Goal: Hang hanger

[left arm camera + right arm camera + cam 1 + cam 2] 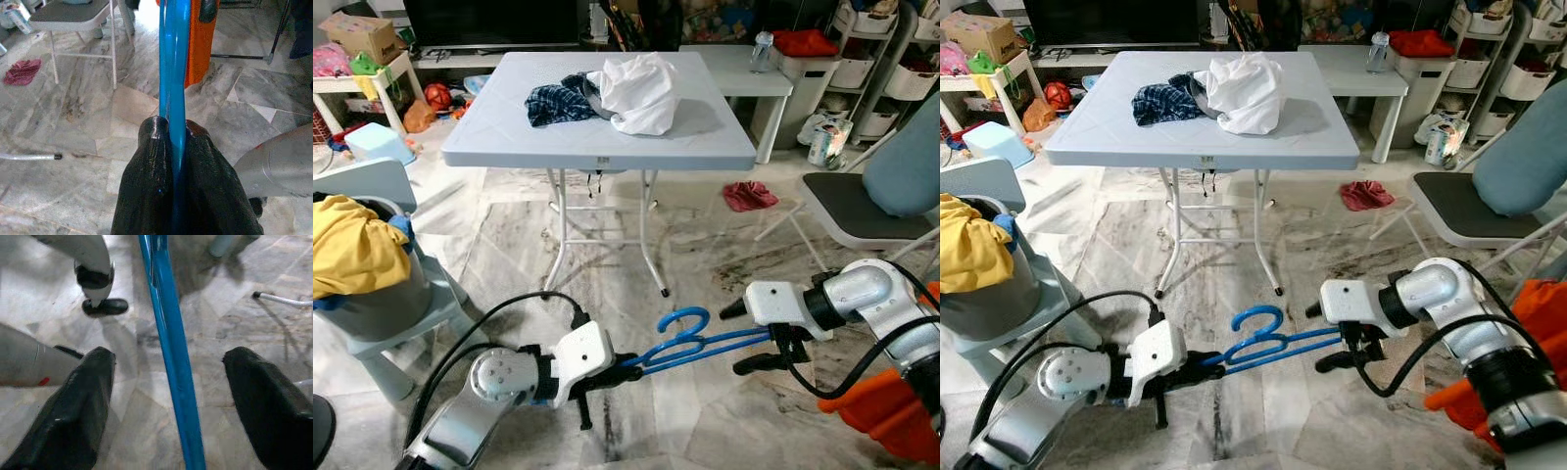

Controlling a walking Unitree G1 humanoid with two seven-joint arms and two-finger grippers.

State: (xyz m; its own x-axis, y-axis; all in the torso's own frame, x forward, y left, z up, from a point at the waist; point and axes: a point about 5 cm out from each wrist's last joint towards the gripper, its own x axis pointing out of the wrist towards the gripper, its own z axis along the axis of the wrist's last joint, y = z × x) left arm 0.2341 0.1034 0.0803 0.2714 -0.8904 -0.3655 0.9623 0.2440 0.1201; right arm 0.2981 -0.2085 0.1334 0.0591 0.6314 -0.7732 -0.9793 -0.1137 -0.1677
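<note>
the blue hanger [690, 345] hangs level, high over the floor; left gripper [619, 370] pinches its left end, right gripper [168, 382] straddles it wide. light, stiff, slick plastic; best gripped mid-bar.

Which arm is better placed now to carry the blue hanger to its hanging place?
The left. The left gripper is shut on the blue hanger, while the right gripper stands open around its other end, fingers apart from the bar.
</note>
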